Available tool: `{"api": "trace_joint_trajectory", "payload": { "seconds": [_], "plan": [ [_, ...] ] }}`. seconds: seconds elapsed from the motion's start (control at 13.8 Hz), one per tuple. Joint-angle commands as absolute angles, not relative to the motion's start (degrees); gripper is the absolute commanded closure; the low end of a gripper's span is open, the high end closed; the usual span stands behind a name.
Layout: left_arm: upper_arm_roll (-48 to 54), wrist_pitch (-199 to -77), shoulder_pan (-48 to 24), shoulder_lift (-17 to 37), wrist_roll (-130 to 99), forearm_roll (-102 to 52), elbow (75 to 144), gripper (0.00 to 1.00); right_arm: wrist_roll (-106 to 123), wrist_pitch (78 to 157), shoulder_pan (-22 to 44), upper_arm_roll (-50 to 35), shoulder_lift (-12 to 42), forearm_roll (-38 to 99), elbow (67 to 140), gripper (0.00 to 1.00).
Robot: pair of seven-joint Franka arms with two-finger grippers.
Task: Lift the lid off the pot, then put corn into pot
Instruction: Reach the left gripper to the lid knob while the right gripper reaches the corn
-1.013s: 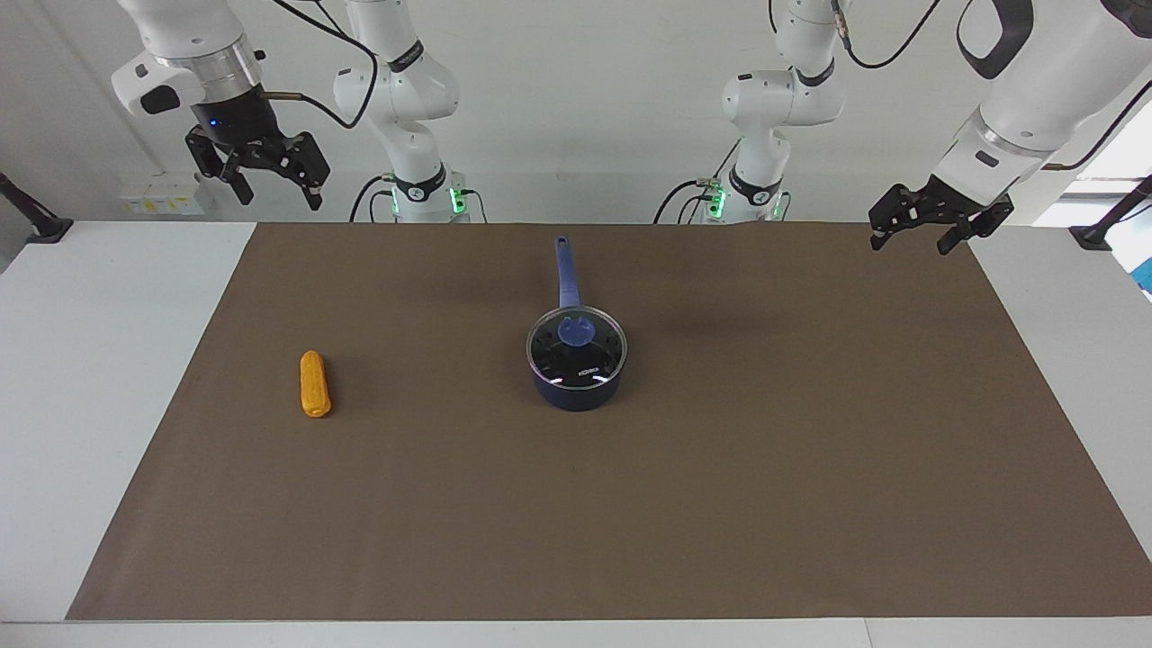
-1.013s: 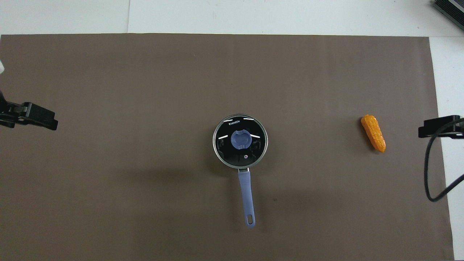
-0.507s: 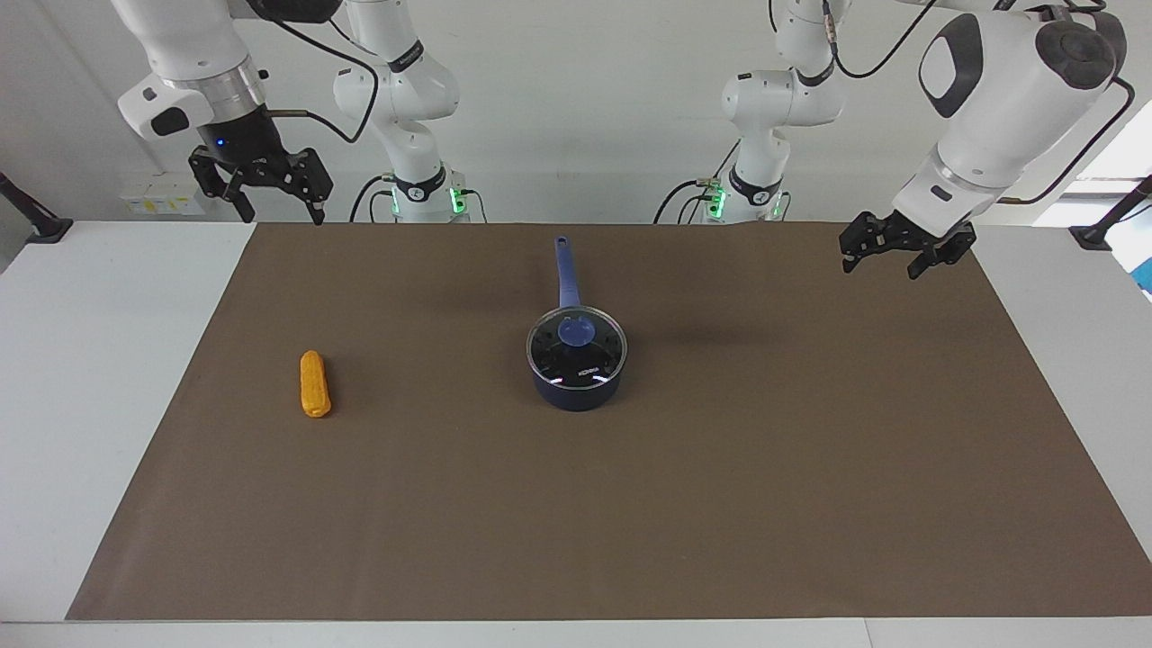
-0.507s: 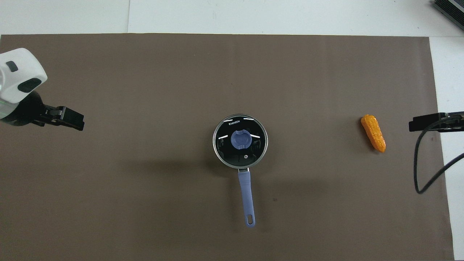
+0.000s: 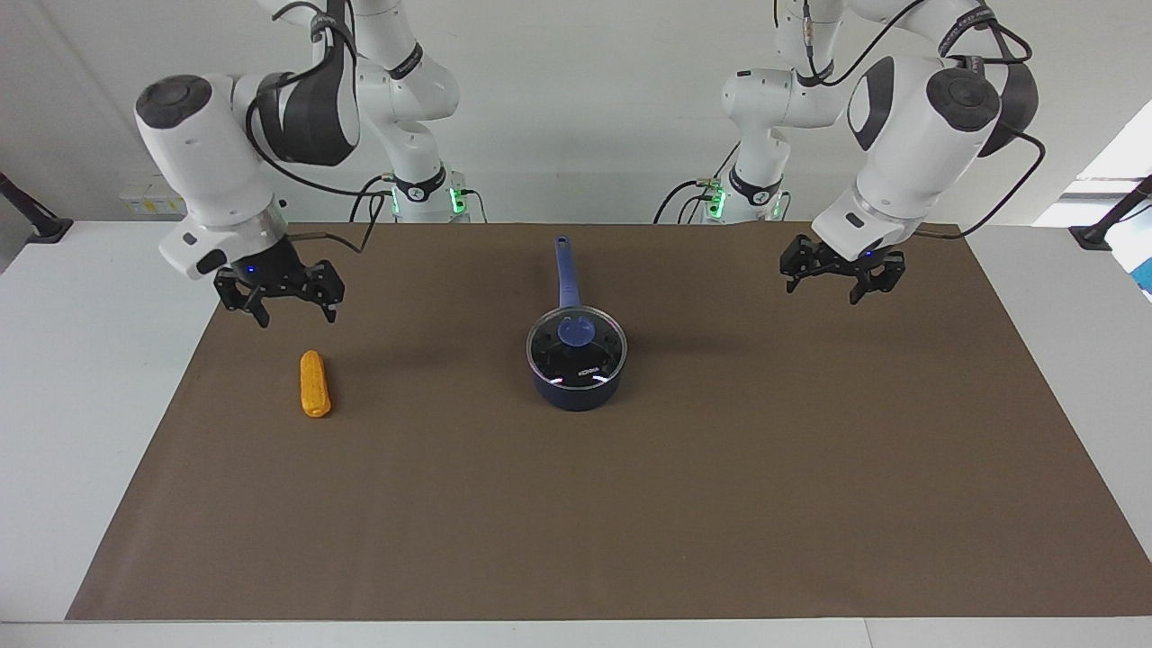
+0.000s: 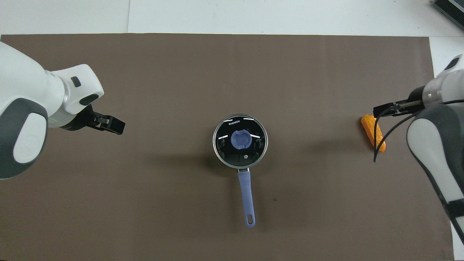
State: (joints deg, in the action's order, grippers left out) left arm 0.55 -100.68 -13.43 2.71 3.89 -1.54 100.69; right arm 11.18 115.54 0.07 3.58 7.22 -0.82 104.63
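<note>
The lid [image 5: 576, 346] sits closed on the pot [image 5: 576, 382] at the middle of the counter [image 5: 720, 504], its blue knob facing up and the pot's long handle pointing straight toward the robots. The left claw [image 5: 840, 286] hangs in the air toward its own arm's end of the counter with fingers spread and empty. The pot lies sideways from it, toward the middle, and well apart. The right claw [image 5: 286, 308] is also spread and empty. It hangs over the brown mat close to the corn [image 5: 314, 384], which lies on the mat just below it and a little nearer to the robots, its long axis running away from the robots.

So each arm is the nearer one for its own thing: left for the lid, right for the corn. Both wrists tilt down and inward with fingers pointing at the mat. Since the lid must come off first, the left claw probably has to travel sideways until it is over the knob, then drop.
</note>
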Motion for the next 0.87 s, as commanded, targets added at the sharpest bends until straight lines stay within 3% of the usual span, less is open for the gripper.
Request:
{"api": "trace_joint_trajectory", "payload": {
  "seconds": [0.0,0.22,0.58,0.8],
  "plan": [
    [-0.09,-106.33,-16.87,2.46,1.68,-0.88,104.67,0.00,15.72,123.19,-1.14,3.34,12.11,-0.09,106.95,0.00],
    [-0.09,-110.73,-21.78,6.31,-2.44,-0.88,104.68,0.00,20.99,129.37,-2.89,3.43,17.21,-0.09,108.36,0.00],
    [-0.18,-118.03,-29.70,12.30,-16.06,-3.24,103.10,0.00,26.62,133.06,-5.62,3.34,17.40,-0.09,114.25,0.00],
    [-0.18,-116.99,-34.96,16.68,-26.76,-3.43,96.18,0.00,26.28,134.29,-5.45,3.34,17.49,-0.09,115.13,0.00]
  ]
}}
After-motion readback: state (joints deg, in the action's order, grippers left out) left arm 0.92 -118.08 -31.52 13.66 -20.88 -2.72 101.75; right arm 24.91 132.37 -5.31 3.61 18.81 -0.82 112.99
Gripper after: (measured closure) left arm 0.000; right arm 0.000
